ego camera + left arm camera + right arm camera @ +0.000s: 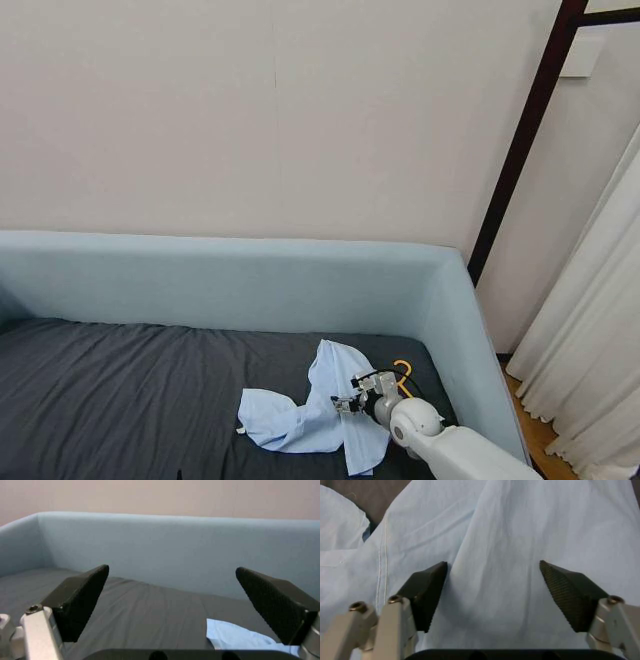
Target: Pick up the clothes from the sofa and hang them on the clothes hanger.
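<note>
At the right end of the sofa [300, 285], the light blue shirt [315, 415] lies crumpled, its longer run going back-to-front with a flap spread toward the robot's left. Right claw [492, 564] hangs just over it, spread wide, nothing gripped. Head view gives an orange hanger [404, 371] hook beside the shirt; right wrist view gives seams and wrinkles up close. Left claw [172, 568] is wide too, empty, over the dark seat [150, 611].

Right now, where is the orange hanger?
Head view: the orange hanger lies at the sofa's right end, beside the blue shirt and right end effector.
</note>
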Controlling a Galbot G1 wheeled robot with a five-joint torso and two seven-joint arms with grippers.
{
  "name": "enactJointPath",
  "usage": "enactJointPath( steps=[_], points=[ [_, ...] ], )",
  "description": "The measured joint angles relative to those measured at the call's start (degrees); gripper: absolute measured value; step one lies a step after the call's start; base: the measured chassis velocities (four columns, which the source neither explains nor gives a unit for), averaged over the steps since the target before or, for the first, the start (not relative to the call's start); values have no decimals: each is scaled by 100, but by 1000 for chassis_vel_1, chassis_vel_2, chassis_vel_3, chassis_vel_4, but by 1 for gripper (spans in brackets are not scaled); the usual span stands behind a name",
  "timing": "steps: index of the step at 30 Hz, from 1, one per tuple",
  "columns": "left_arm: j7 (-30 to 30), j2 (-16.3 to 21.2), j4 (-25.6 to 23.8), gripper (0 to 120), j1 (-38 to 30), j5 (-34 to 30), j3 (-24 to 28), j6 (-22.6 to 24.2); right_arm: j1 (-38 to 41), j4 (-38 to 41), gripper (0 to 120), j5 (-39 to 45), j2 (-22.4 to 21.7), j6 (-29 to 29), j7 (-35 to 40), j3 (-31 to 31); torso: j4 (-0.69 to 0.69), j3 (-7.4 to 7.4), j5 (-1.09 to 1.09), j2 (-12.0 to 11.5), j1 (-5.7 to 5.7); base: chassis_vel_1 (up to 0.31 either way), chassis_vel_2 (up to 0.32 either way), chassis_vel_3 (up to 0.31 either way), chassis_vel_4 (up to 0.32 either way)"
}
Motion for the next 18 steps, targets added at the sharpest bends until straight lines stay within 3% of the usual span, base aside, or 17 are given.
enactJointPath(
  steps=[3,18],
  points=[
    [-3,19,5,100,-24,-12,-1,-4,-29,4,56,0,6,-2,10,47,0,0,0,0,0,0,0,0,0],
    [-19,-35,111,100,-158,-29,56,-26,-83,276,6,108,-145,-41,56,31,0,0,1,0,0,0,0,0,0]
  ],
)
